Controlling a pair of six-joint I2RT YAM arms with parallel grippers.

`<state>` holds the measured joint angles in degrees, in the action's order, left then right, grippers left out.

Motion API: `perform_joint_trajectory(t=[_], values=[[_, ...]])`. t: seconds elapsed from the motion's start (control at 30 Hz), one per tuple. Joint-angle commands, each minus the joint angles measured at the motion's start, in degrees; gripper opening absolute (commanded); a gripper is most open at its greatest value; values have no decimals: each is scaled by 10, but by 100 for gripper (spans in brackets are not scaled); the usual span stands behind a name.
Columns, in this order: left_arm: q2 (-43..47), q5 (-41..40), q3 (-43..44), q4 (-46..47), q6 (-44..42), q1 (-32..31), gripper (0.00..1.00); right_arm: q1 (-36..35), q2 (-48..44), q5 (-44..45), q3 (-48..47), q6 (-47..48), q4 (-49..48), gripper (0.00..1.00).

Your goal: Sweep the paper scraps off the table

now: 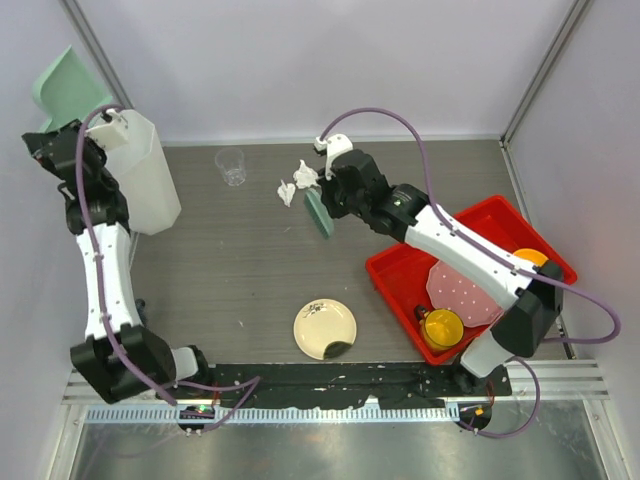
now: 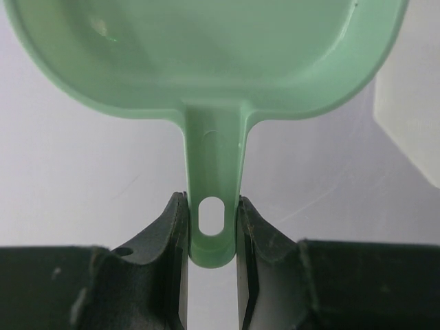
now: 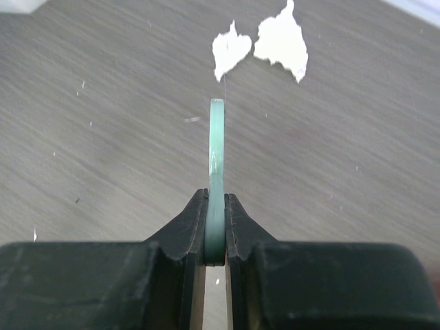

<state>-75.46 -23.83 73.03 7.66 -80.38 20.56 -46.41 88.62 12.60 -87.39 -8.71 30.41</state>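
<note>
Clamped green dustpan [image 2: 206, 55] in left end effector [image 2: 211, 199] at ten o'clock; pinched green sweeping blade [image 3: 216, 151] in right end effector [image 3: 216, 194]; left paper scraps [image 3: 278, 41] unswept on surface [image 3: 103, 137] at twelve o'clock.

dustpan [image 2: 206, 62]: bowl cut off at top edge; pink plate [image 1: 460, 298]: partly hidden under right arm [image 1: 460, 240]

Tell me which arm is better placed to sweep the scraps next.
Likely right. The right gripper is shut on a thin green sweeper just short of two paper scraps. The left gripper holds the green dustpan by the white container, far from them.
</note>
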Motion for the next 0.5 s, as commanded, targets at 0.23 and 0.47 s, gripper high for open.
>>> perform_joint_trajectory(t=[0.23, 0.47], values=[[84, 404, 179, -694, 362, -15, 0, 24, 175, 6, -173, 197, -174, 1], [51, 485, 60, -787, 399, -25, 0, 0, 311, 53, -241, 476, -268, 1]])
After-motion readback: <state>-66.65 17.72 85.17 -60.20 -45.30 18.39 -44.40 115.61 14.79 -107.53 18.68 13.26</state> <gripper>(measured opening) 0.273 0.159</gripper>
